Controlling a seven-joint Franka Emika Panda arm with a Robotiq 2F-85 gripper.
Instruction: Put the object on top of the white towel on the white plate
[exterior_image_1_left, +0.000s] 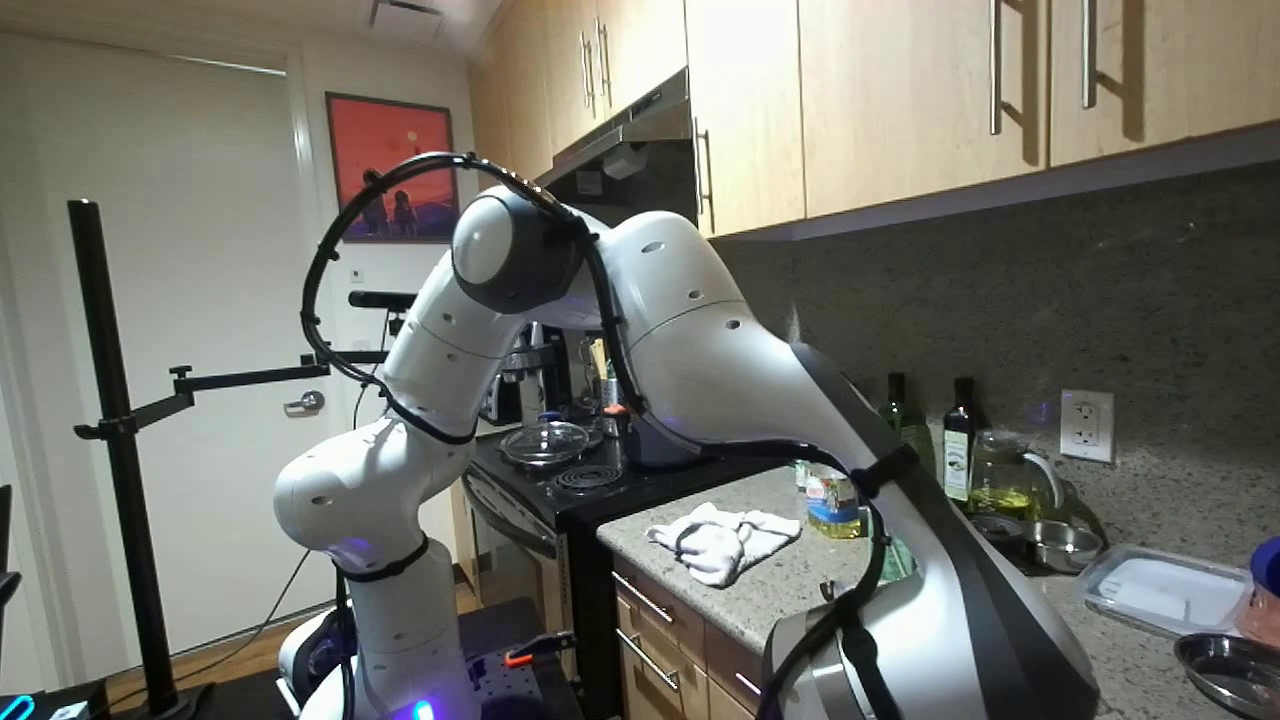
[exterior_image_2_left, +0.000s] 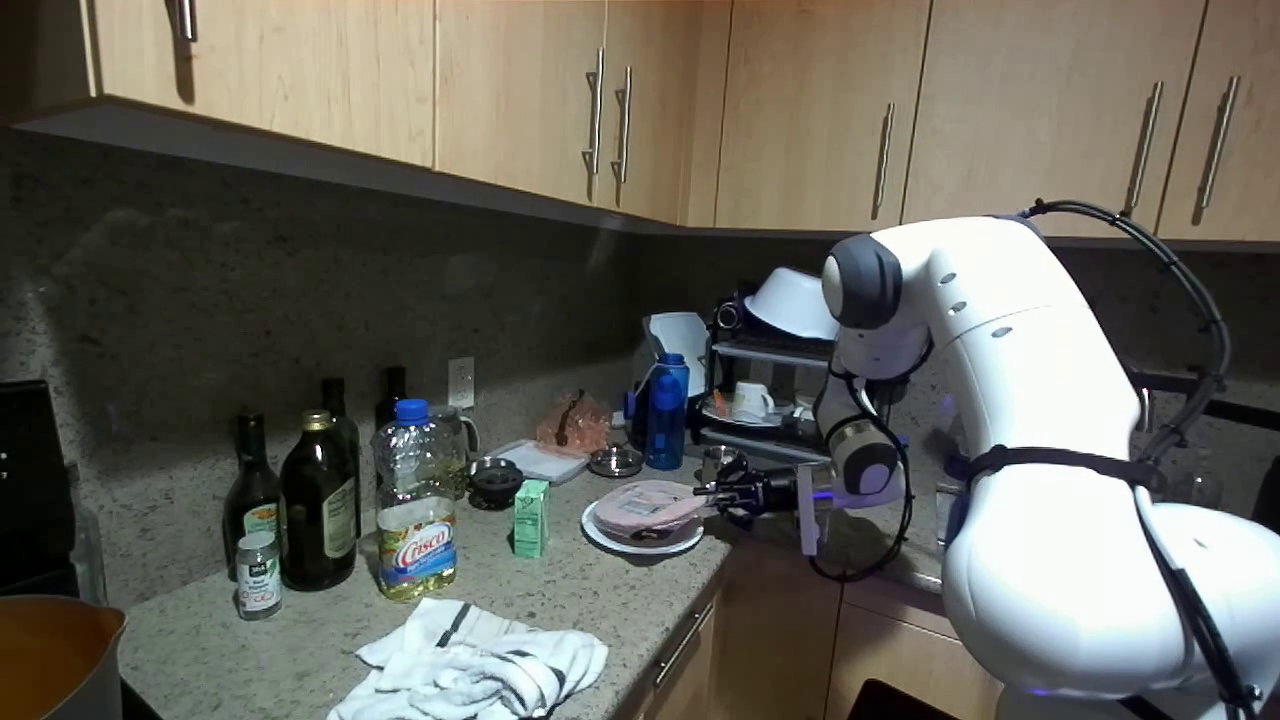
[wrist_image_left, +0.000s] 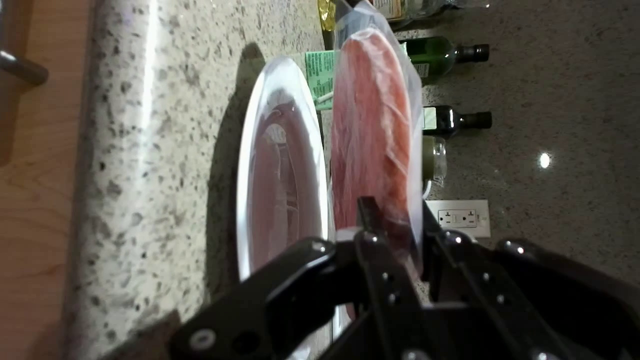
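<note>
1. Pink, plastic-wrapped pack (exterior_image_2_left: 640, 505) (prob sliced meat, and imo it's the "object") is right over the white plate (exterior_image_2_left: 610, 543), w/ the hand (wrist_image_left: 397, 215) pinching it by one edge. Can't tell if the underside touches or there's a thin gap. The white towel (exterior_image_2_left: 490, 665) lies rumpled on the tabletop (exterior_image_2_left: 320, 630), well apart from both.
2. Step rn, as I read it: set it down & let go. Prob the last bit of the task tbh.
3. I'd ease straight down w/ the pack kept level. It's only held at one edge, so the far end may droop; let that end settle 1st, then bring the rest down gently.
4. Watch the lower of the two fingers (wrist_image_left: 371, 220): it could knock the plate's rim & shift the whole thing.
5. Once the plate has the weight, open slowly & back straight out. Slack plastic might cling & drag the pack off, so check b4 pulling away.
6. FYI don't shove fwd: a green carton (exterior_image_2_left: 531, 518) stands near the plate, on the side away from the hand.
7. Pose-wise, the hand is closed on the pack's edge, one finger above & one below (wrist view is turned sideways). It reaches in roughly horizontal, low over the tabletop. The arm (exterior_image_2_left: 1030, 380) arches high behind, then bends down to it, so a level retreat looks easiest imo.
</note>
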